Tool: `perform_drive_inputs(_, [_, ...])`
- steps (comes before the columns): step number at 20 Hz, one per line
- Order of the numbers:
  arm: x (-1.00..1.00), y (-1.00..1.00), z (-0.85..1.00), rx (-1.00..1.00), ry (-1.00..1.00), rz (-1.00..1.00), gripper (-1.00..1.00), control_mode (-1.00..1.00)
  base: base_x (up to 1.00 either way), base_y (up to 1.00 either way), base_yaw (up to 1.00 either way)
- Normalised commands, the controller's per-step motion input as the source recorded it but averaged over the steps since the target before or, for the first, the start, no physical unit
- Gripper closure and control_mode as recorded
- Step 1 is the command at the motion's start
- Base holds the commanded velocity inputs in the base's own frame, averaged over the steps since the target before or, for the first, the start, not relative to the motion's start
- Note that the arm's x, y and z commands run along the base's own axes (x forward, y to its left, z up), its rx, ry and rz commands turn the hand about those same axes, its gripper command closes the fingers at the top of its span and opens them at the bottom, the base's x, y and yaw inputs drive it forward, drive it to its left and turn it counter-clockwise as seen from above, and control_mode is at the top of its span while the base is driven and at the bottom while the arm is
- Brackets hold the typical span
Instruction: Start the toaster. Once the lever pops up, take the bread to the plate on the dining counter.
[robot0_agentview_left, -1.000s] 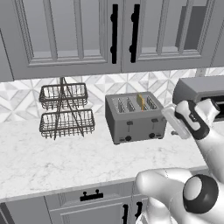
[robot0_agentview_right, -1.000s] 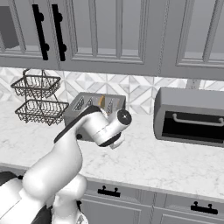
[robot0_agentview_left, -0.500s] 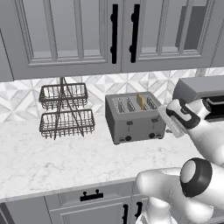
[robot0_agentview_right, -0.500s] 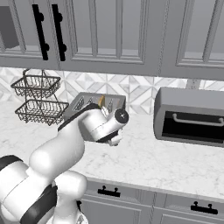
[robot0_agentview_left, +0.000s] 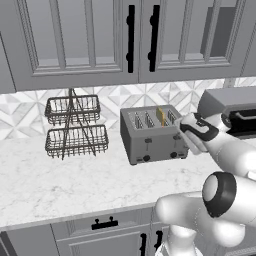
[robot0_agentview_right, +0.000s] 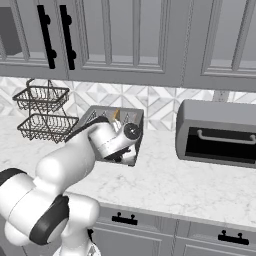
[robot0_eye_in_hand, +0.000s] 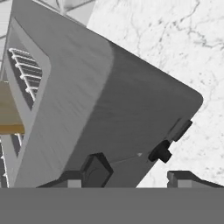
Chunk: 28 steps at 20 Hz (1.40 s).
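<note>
The grey four-slot toaster (robot0_agentview_left: 150, 137) stands on the marble worktop against the backsplash. The bread (robot0_agentview_left: 160, 115) stands upright in one of its right slots, its tan top poking out. My gripper (robot0_agentview_left: 181, 131) is pressed up to the toaster's right end, near the front corner. In the hand view the toaster (robot0_eye_in_hand: 109, 100) is very close, with the bread (robot0_eye_in_hand: 9, 109) at the left edge. A black knob (robot0_eye_in_hand: 160, 152) and a dark lever tab (robot0_eye_in_hand: 181, 129) show on its front. My gripper (robot0_eye_in_hand: 139, 176) is open, its fingers either side of the toaster's lower corner. The plate and the dining counter are out of view.
A two-tier black wire basket rack (robot0_agentview_left: 75, 127) stands left of the toaster. The wider grey oven box (robot0_agentview_right: 217, 134) with a dark window sits to the right, close behind my arm. Grey cabinets (robot0_agentview_left: 100, 40) hang overhead. Bare worktop (robot0_agentview_left: 75, 180) lies in front.
My hand has moved left, from beside the oven box up to the toaster's right end. The toaster and bread have not moved.
</note>
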Motion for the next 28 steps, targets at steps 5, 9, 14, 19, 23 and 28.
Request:
perform_drive_inputs(5, [0.11, 0.0, -0.35, 0.0, 0.0, -0.05, -1.0, -1.0, 0.0, 0.0, 0.0])
perform_drive_inputs(9, [-0.14, 0.0, -0.83, -0.05, 0.0, -0.02, -1.0, -1.0, 0.0, 0.0, 0.0])
perform_drive_inputs(14, [-0.01, 0.01, -1.0, -0.14, 0.03, -0.02, -1.0, -1.0, 0.0, 0.0, 0.0])
perform_drive_inputs(19, [0.0, 0.1, -1.0, -0.24, 0.09, -0.02, -1.0, -1.0, 0.0, 0.0, 0.0])
perform_drive_inputs(23, [-0.27, 0.04, -1.0, -0.26, 0.08, -0.01, -1.0, -1.0, 0.0, 0.0, 0.0])
perform_drive_inputs(28, [-0.36, 0.03, -1.0, -0.27, 0.12, 0.0, -1.0, -1.0, 0.0, 0.0, 0.0])
